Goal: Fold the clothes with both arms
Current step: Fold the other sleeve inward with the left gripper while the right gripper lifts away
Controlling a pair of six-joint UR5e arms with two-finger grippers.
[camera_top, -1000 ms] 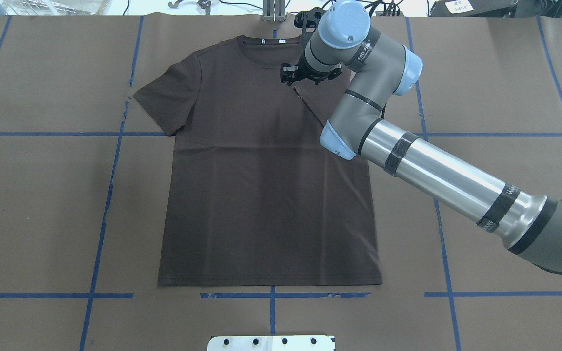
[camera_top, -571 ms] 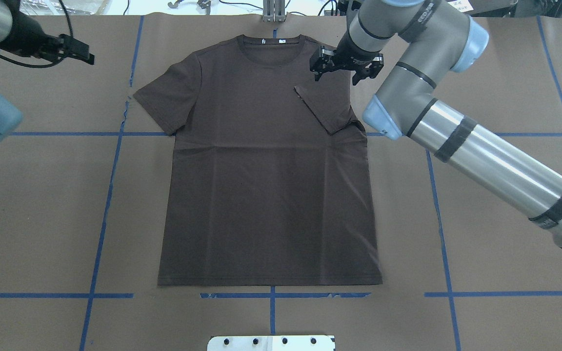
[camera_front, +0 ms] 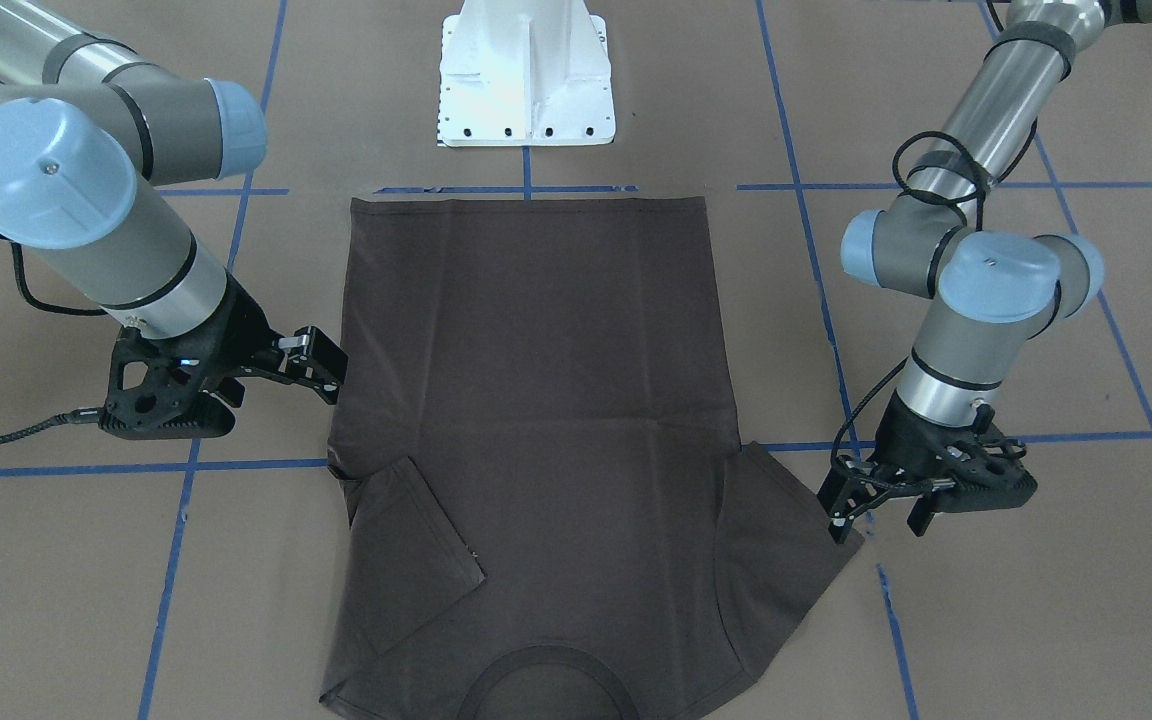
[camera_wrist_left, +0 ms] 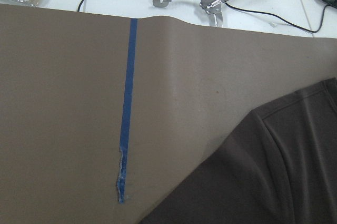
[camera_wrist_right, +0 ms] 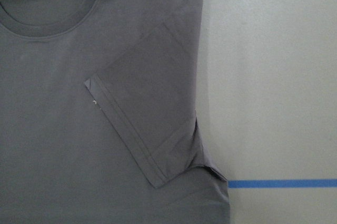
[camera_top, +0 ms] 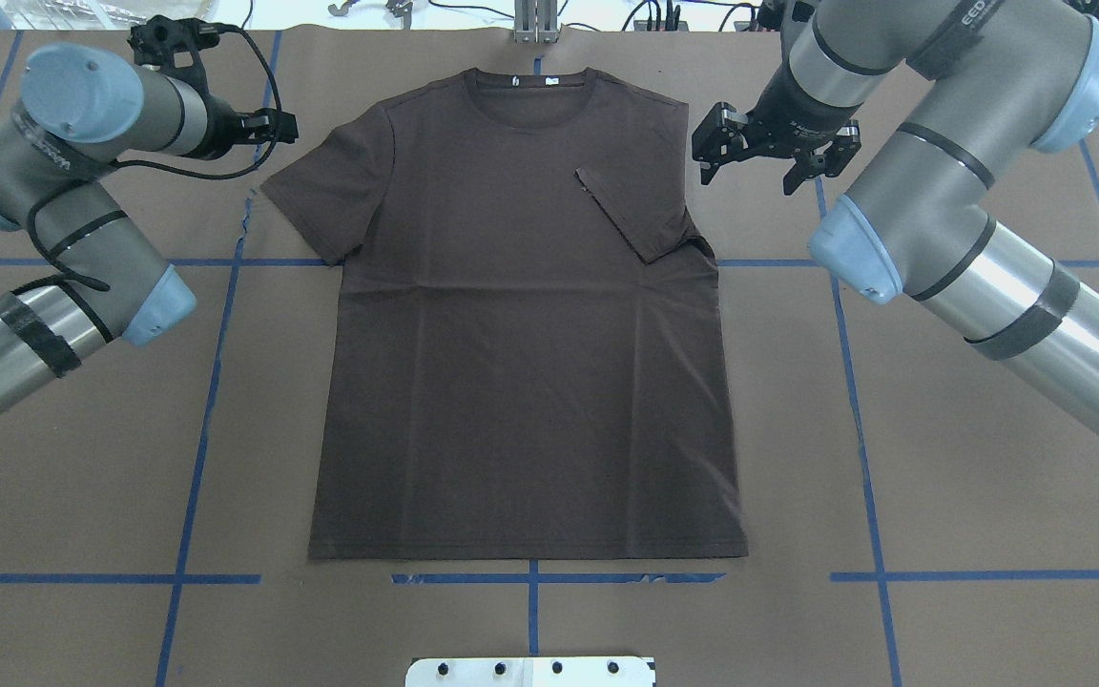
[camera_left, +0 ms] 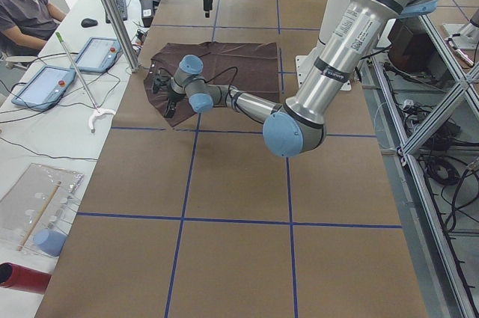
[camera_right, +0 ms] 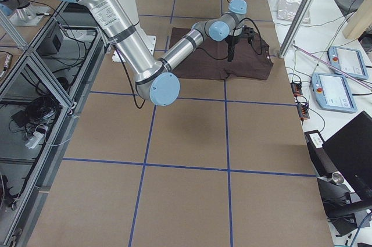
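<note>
Dark grey-brown thin T-shirt (camera_top: 521, 382) lies collar toward the papered table's (camera_top: 941, 496) far edge. Its unfolded sleeve (camera_top: 325, 196) tip is just beside the black left gripper (camera_top: 284, 127), jaws spread and empty. The right gripper (camera_top: 748, 176) likewise gapes.

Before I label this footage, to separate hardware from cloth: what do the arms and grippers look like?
The left arm and right arm are grey tubes with light-blue joint caps, silver forearms and black bands. The left gripper and right gripper are black, two-fingered, with black cables.
</note>
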